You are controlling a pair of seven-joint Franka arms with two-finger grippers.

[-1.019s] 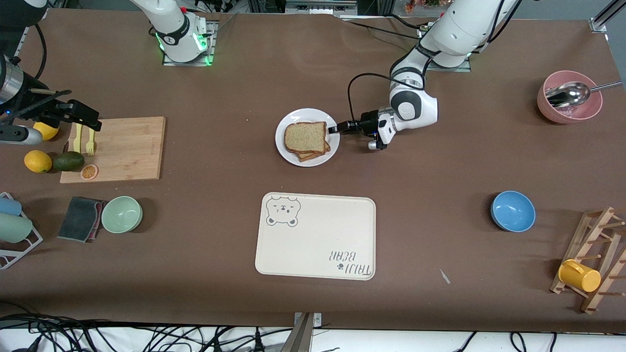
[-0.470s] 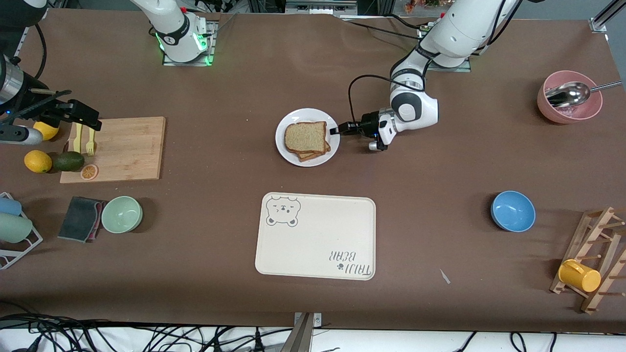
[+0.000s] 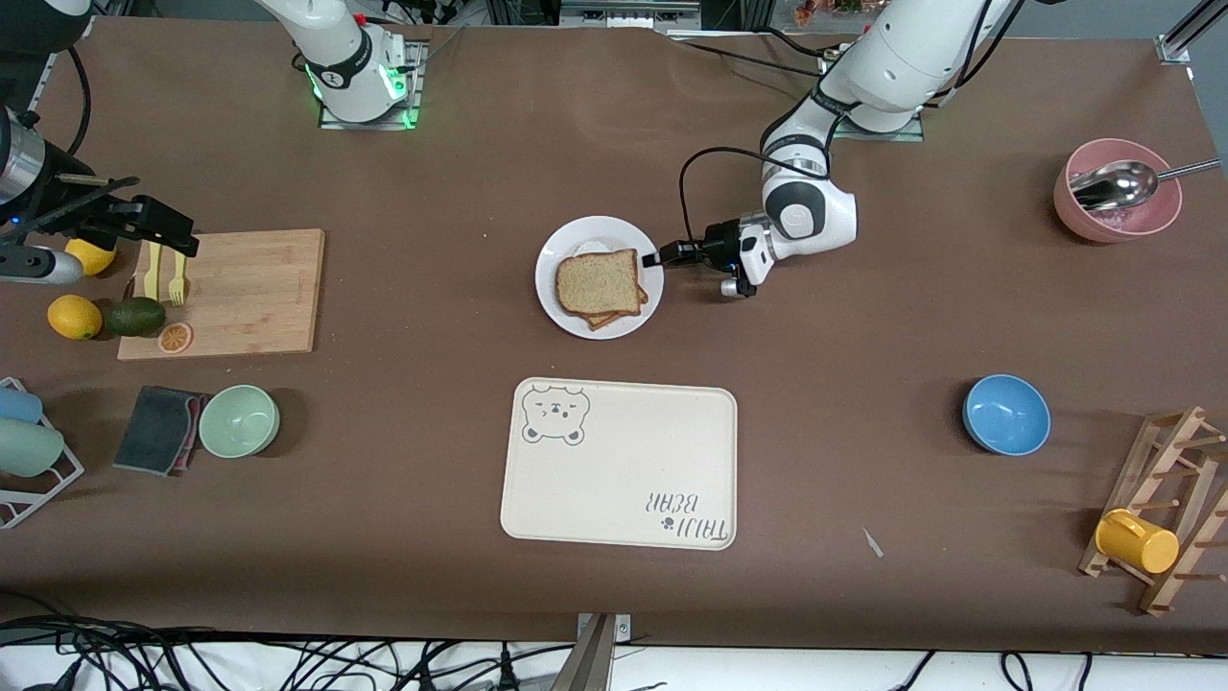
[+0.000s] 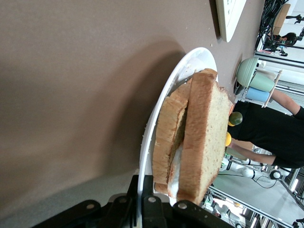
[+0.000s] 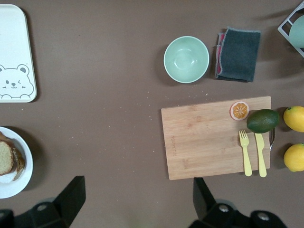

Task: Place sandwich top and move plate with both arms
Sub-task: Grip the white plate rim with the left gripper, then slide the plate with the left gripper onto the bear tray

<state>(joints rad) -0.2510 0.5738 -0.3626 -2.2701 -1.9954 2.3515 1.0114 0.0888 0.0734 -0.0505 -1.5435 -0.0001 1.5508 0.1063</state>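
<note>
The round white plate (image 3: 600,277) is gripped at its rim by the left claw (image 3: 655,257), the two speckled bread slices (image 3: 598,283) stacked on it; bare brown desk (image 3: 460,317) surrounds it. The right claw (image 5: 135,194), spread wide, waits above the wooden cutting board (image 3: 237,291).

Readable text: one item only. The cream tray (image 3: 619,464) carries the printed words "TAIJI BEAR" in dark letters at one corner, upside down in the front view, with a small paw mark beside them. A bear face drawing sits at the diagonal corner. No other legible labels, brands or numbers.
</note>
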